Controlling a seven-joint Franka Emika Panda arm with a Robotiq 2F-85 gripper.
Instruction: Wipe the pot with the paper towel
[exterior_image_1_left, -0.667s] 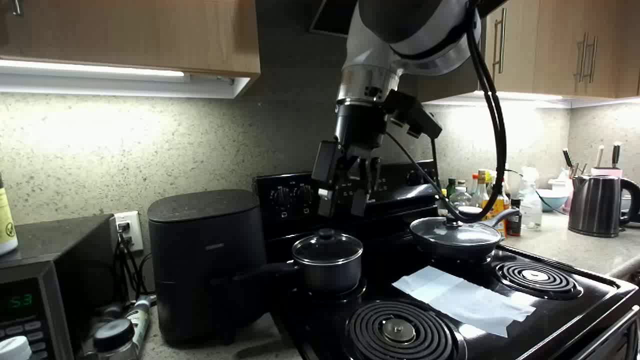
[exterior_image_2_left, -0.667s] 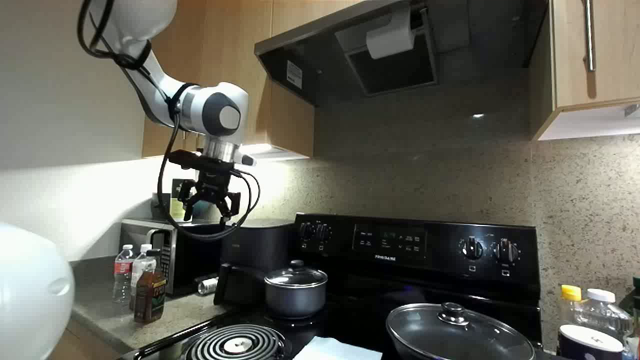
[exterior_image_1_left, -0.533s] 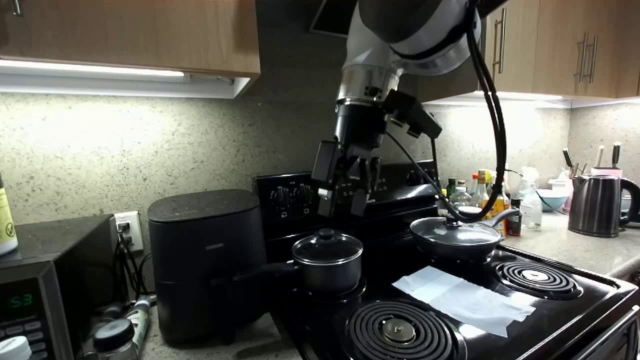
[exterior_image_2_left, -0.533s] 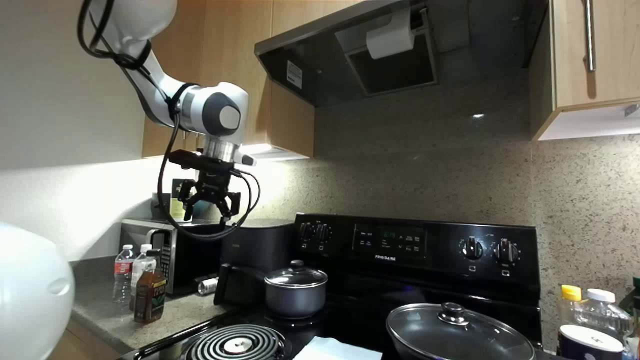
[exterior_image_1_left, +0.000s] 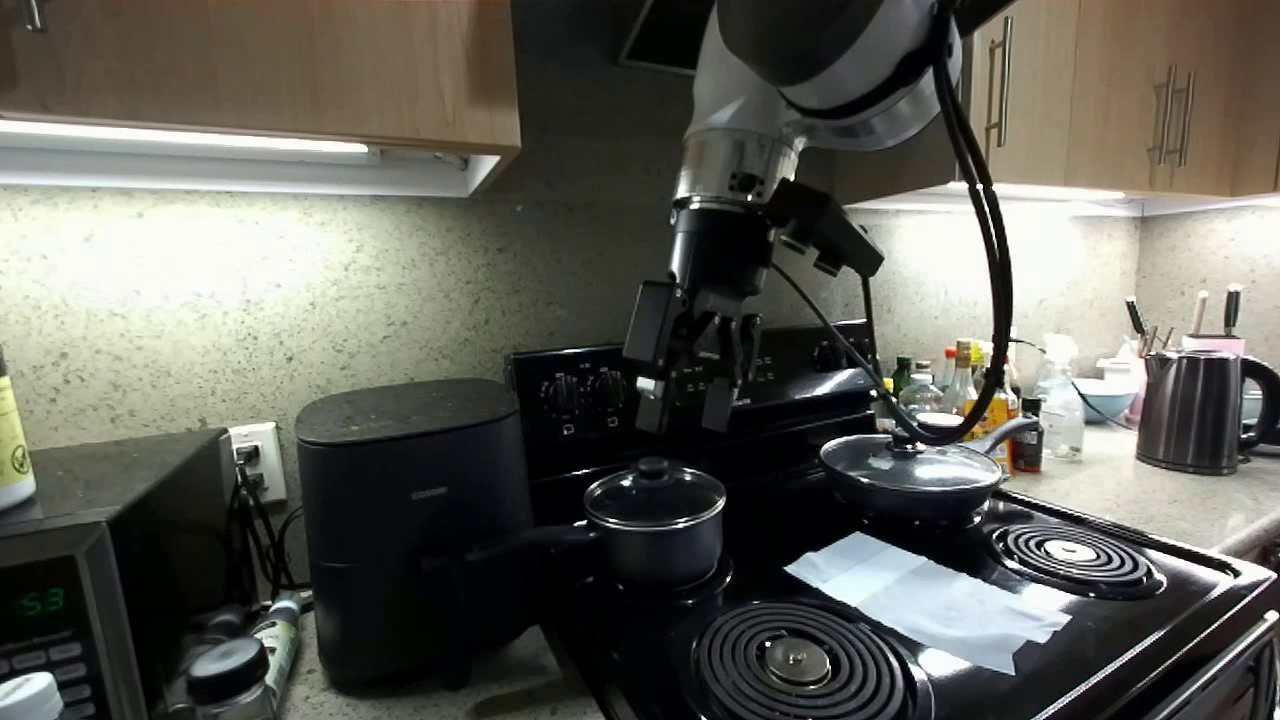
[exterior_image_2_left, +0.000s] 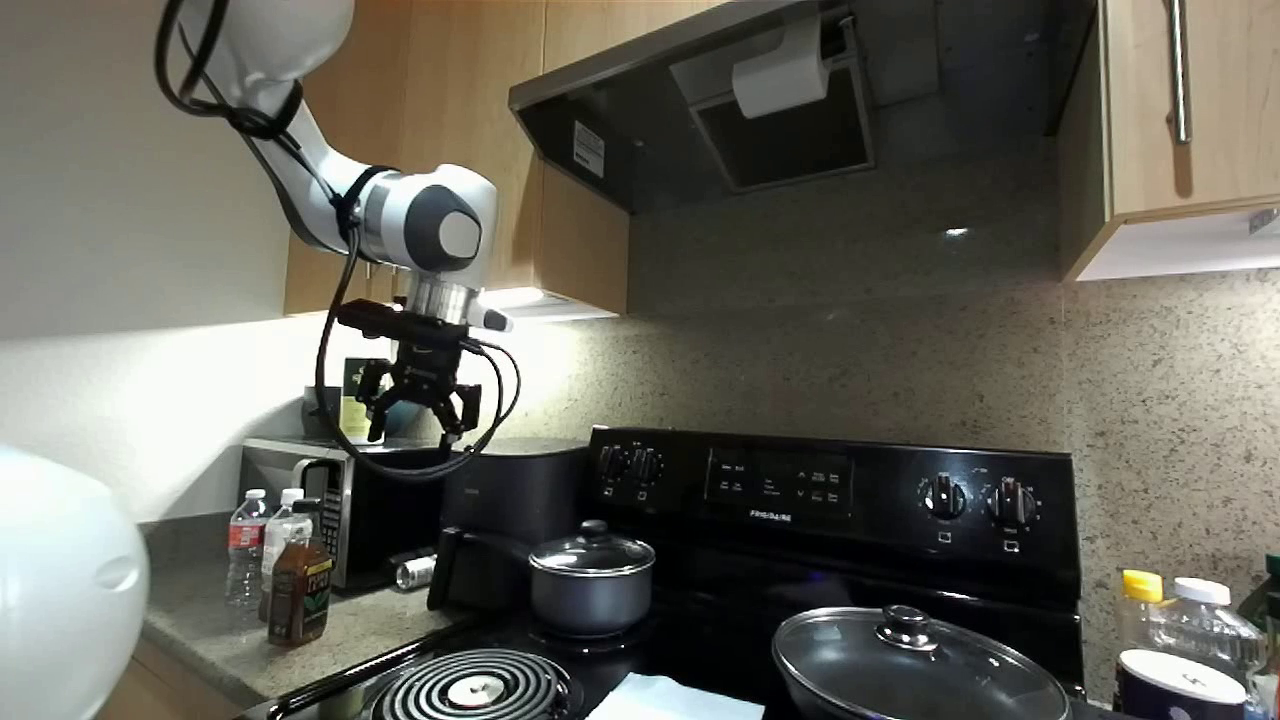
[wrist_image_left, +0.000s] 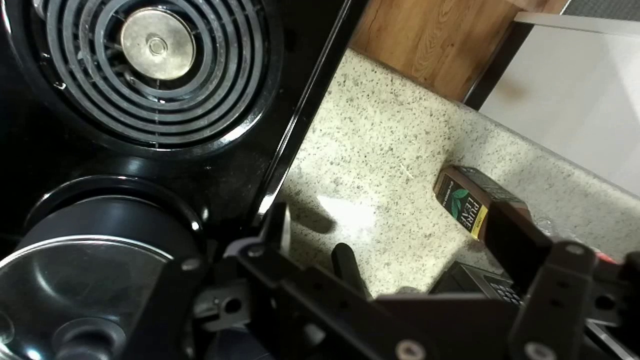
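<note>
A grey pot with a glass lid stands on a back burner beside the air fryer, in both exterior views (exterior_image_1_left: 657, 550) (exterior_image_2_left: 590, 602) and at the lower left of the wrist view (wrist_image_left: 125, 220). The white paper towel lies flat on the stovetop in both exterior views (exterior_image_1_left: 930, 600) (exterior_image_2_left: 672, 700); it is out of the wrist view. My gripper (exterior_image_1_left: 686, 410) is open and empty, pointing down. It hangs well above the stove and counter, also seen in an exterior view (exterior_image_2_left: 412, 432). In the wrist view its fingers (wrist_image_left: 392, 225) stand wide apart with counter, the brown tea bottle and an edge of the microwave in view between them.
A lidded pan (exterior_image_1_left: 912, 480) sits on the other back burner. The black air fryer (exterior_image_1_left: 415, 540) stands beside the pot, whose handle points toward it. A microwave (exterior_image_2_left: 300, 480) and a brown tea bottle (exterior_image_2_left: 300, 590) are on the counter. A range hood (exterior_image_2_left: 640, 130) overhangs the stove.
</note>
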